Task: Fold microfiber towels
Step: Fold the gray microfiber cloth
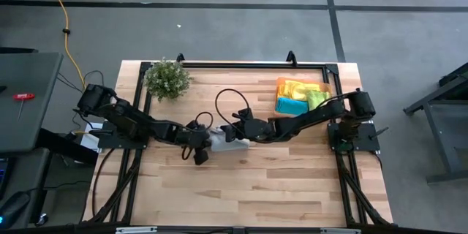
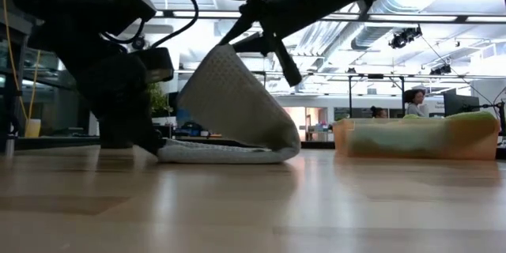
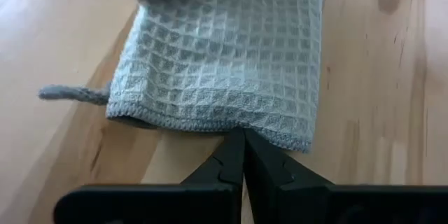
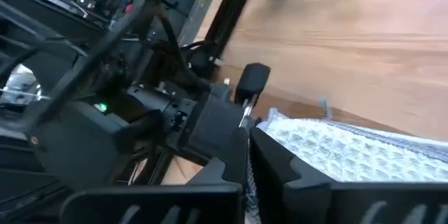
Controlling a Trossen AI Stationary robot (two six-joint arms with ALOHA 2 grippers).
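While the pale grey-blue towel (image 1: 228,142) lies mid-table, one half is flat on the wood and the other half is raised in a curved flap, fold not finished. The left gripper (image 3: 243,155) has its fingers fully closed, tips right at the towel's near hem, pinning or pinching it; the cloth spreads away just ahead of those tips, with a small hanging loop off to one side of them. The right gripper (image 4: 246,171) is also clamped shut, on the lifted edge of the same towel, which runs out just beyond its fingers; the left arm's wrist sits close in front of it.

Handling, as a judgement: waffle-weave cloth, very light, soft, floppy, no stiffness, so it sags and curls where unsupported, as the low view shows. It grips well, not slippery and not fragile. Best hold is at a hem or corner, pinched thin; a mid-panel grab would bunch it.

Risk: the flap lands skewed if the pinned edge slips.

The folded yellow, teal and green towels (image 1: 300,96) sit in an orange tray (image 1: 325,88) behind the right gripper, well apart from it. A small plant (image 1: 167,78) stands well beyond the left gripper, clear of the work.
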